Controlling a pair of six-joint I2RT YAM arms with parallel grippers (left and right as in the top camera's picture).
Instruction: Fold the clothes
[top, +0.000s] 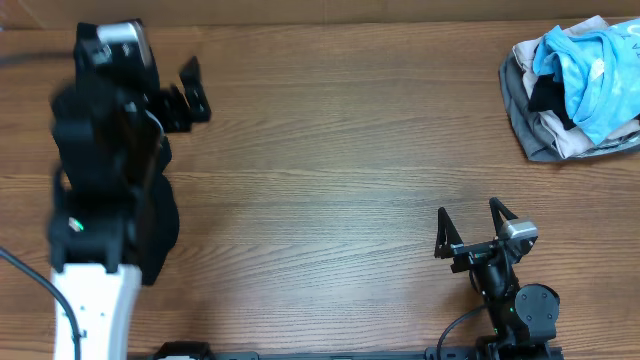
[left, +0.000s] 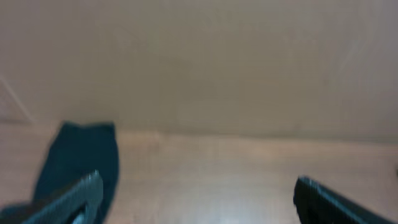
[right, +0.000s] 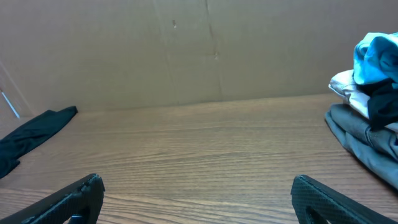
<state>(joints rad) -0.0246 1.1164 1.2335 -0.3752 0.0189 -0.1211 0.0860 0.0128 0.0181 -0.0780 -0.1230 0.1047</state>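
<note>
The clothes lie in two places. A crumpled pile (top: 575, 85) sits at the table's far right corner, with a light blue T-shirt (top: 590, 65) on top of grey, white and black pieces. The right wrist view shows that pile (right: 360, 134) at its right edge, the blue shirt (right: 376, 53) uppermost. A long black garment (top: 162, 222) lies at the left, mostly hidden under my left arm. It also shows in the right wrist view (right: 37, 130) and, blurred, in the left wrist view (left: 81, 158). My left gripper (top: 192, 92) (left: 199, 196) is open and empty. My right gripper (top: 470, 228) (right: 199, 196) stands open over bare wood near the front edge.
A brown cardboard wall (right: 186, 50) stands along the table's far edge. The wooden tabletop (top: 340, 170) stretches between the two arms. Cables run along the front edge near the arm bases (top: 470, 330).
</note>
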